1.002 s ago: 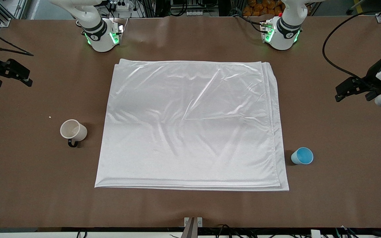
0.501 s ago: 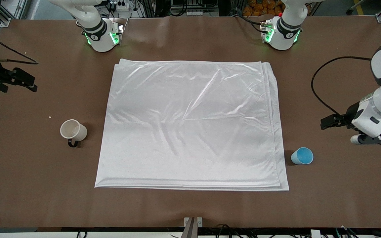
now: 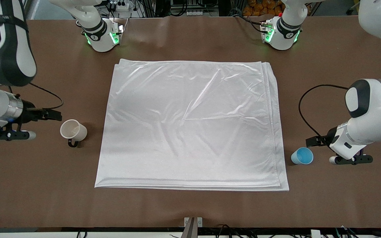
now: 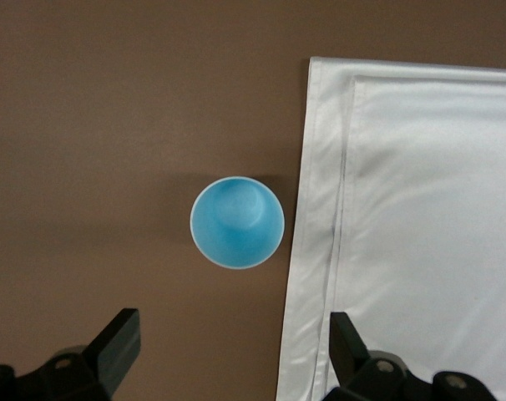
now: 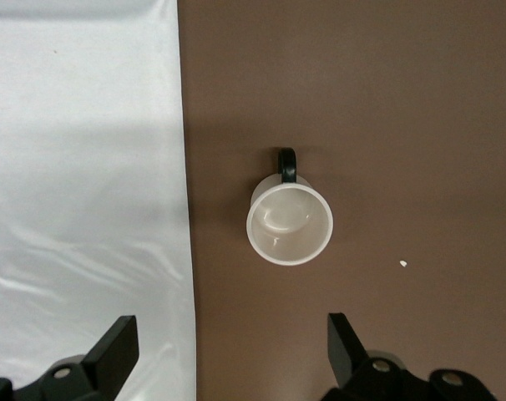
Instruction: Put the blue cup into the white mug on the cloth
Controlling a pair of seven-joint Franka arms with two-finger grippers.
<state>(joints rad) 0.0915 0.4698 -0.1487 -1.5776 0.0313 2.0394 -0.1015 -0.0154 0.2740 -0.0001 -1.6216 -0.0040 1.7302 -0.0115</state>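
Note:
The blue cup [image 3: 302,155] stands upright on the bare table just off the cloth's [image 3: 190,125] edge, toward the left arm's end. The white mug [image 3: 73,129] stands upright off the cloth toward the right arm's end, its black handle [image 3: 72,143] pointing at the front camera. My left gripper [image 3: 309,142] hangs open and empty over the table by the blue cup [image 4: 237,221]; its fingers [image 4: 118,336] spread wide [image 4: 234,324]. My right gripper [image 3: 55,115] hangs open and empty by the mug [image 5: 289,221], with wide-spread fingers [image 5: 115,338] well above it [image 5: 232,327].
The cloth's layered edge shows in the left wrist view [image 4: 336,217] and its plain edge in the right wrist view [image 5: 86,184]. The ends of two other arms show at the table's far edge. A small white speck [image 5: 402,264] lies near the mug.
Both arms have swung in from the table's ends and come down, the left gripper to the blue cup and the right gripper to the mug. Cups and cloth have not moved.

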